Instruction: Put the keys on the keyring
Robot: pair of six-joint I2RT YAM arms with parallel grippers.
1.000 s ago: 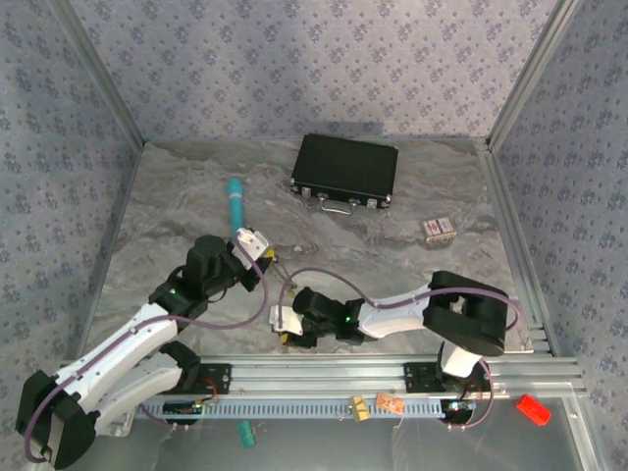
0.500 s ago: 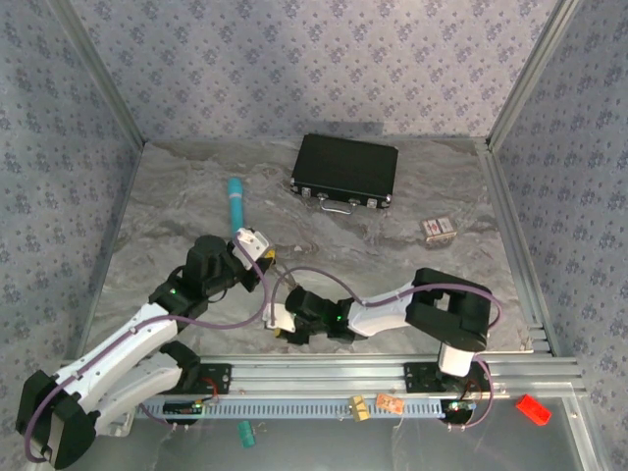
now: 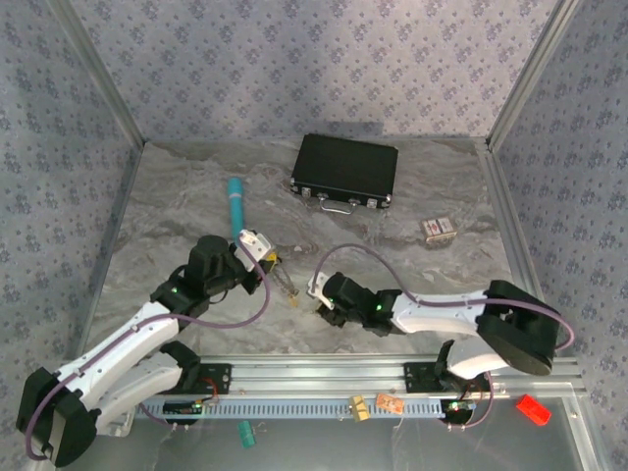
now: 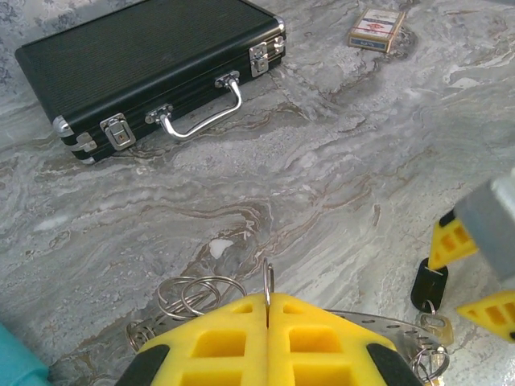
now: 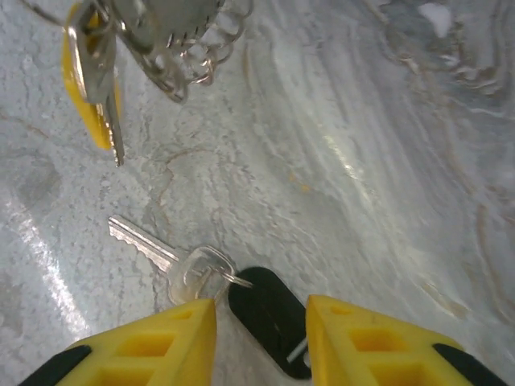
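While the left gripper (image 4: 267, 305) pinches the keyring (image 5: 216, 50) above the table (image 3: 442, 186), yellow key (image 5: 95, 96) dangling, the right gripper (image 5: 261, 322) stands spread over the black-headed key (image 5: 269, 310), so pick-up appears in hand, next requiring a square closure.

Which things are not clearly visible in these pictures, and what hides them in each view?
Left wrist view: the keyring is mostly hidden behind the shut left gripper.
Right wrist view: the black-headed key is partly hidden between the open right gripper's yellow fingers, near the bottom edge.
Top view: the keys are too small to tell apart.
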